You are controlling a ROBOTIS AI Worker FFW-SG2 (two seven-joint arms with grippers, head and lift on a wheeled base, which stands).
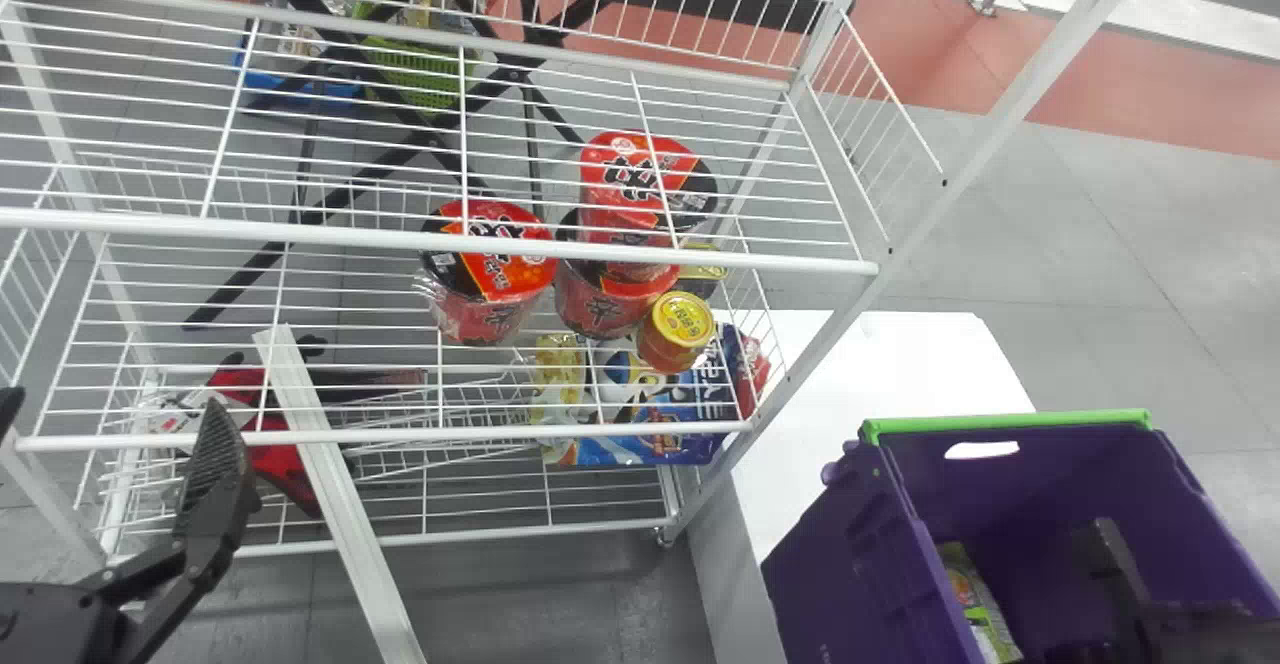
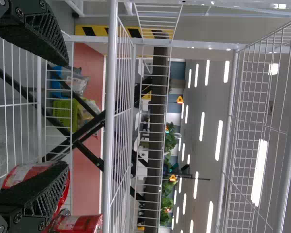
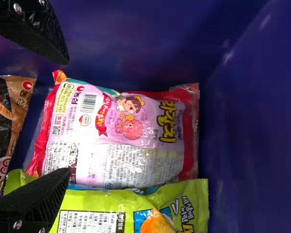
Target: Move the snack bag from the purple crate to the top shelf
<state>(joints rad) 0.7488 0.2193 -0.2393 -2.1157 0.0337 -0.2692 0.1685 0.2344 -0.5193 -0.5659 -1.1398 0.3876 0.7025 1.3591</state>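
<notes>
On the left, my left claw [image 1: 112, 404] hangs spread by the white wire rack [image 1: 300, 234]; rightward, my right claw [image 1: 1110, 549] is parted inside the purple crate [image 1: 840, 569], where the snack bag [image 3: 121, 136] (pink, rather cheery) lies.

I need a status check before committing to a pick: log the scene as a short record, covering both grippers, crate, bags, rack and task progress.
Right gripper: open, inside the crate, nothing held
Left gripper: open, at the rack's left front, nothing held
Purple crate: on a white table, right of the rack
Bags in crate: pink-and-red, green, brown
Below top shelf: red noodle cups, yellow-lidded container
Progress: pick not yet made
</notes>
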